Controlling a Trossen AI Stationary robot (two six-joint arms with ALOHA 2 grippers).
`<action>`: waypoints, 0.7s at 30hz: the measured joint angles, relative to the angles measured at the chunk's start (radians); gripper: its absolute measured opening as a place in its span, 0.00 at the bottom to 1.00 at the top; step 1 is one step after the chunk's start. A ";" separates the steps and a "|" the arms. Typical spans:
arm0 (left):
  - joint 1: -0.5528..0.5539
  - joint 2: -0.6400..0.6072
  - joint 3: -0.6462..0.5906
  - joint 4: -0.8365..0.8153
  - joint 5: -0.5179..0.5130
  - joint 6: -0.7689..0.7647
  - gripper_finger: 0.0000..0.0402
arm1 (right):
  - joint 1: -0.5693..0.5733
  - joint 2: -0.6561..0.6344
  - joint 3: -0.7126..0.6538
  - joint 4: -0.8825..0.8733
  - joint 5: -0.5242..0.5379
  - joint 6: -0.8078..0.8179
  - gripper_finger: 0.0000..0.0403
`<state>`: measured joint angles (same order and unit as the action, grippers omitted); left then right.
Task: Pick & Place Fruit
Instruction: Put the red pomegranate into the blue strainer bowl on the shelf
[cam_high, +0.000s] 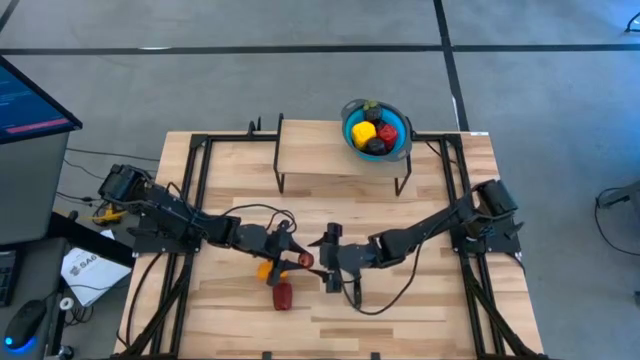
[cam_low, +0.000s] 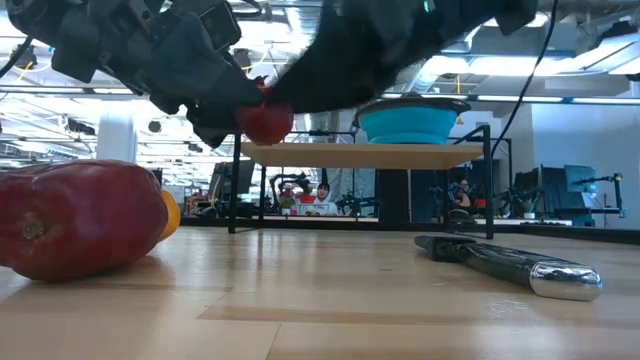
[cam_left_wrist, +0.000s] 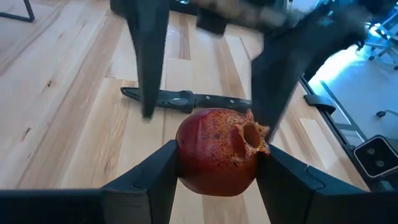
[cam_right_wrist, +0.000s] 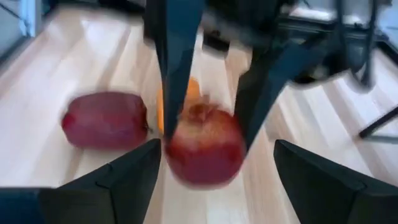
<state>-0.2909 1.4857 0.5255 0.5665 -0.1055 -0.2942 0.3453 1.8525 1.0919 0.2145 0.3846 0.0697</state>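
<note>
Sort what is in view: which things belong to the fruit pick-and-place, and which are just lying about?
Job:
- pomegranate, clamped in the left gripper
- red fruit and orange fruit on the table
- fruit in the blue bowl
- right gripper, open, facing the pomegranate

Lying about:
- knife
- wooden shelf

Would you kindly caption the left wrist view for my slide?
Left gripper shut on a red pomegranate above the wooden table, a black-handled knife behind.
</note>
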 joint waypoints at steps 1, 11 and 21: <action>0.000 0.000 0.000 0.003 0.000 -0.002 0.45 | 0.003 0.004 -0.005 -0.014 0.007 -0.001 0.76; 0.000 0.000 0.000 0.028 -0.002 -0.031 0.45 | 0.016 0.034 -0.004 0.060 0.052 0.001 0.73; 0.001 0.000 0.000 0.032 -0.008 -0.048 0.47 | 0.026 0.034 -0.004 0.059 0.066 0.001 0.53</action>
<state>-0.2903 1.4859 0.5259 0.5988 -0.1138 -0.3422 0.3709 1.8866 1.0874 0.2733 0.4511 0.0703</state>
